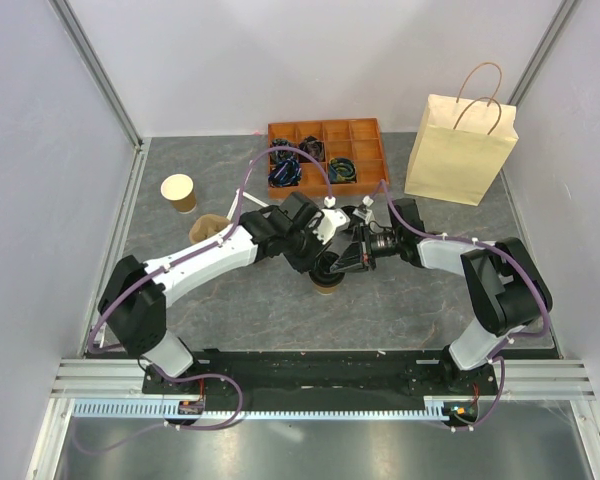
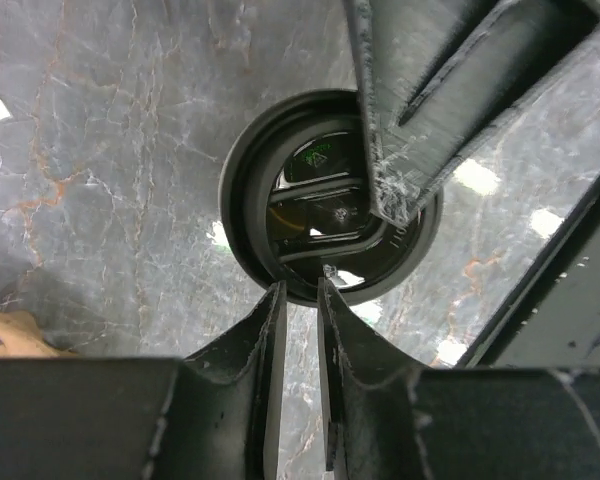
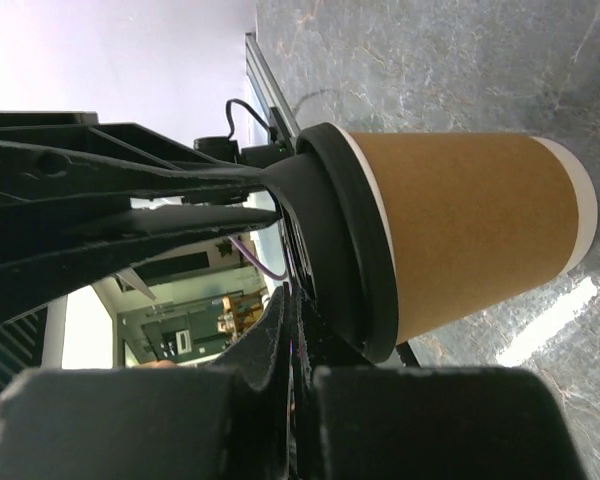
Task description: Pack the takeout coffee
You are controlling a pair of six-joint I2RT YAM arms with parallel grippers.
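The takeout coffee, a brown paper cup with a black lid, stands upright mid-table, and its lid and part of its side show between both arms in the top view. My left gripper points down at the lid. Its jaws stand a narrow gap apart with the tips at the lid's near rim, and the rim and bare table show between them. My right gripper is shut on nothing. It rests against the lid's edge, and its fingers lie across the lid's top.
A tan paper bag with handles stands upright at the back right. An orange compartment tray with cables sits at the back centre. A lidless brown cup and a pulp carrier lie to the left.
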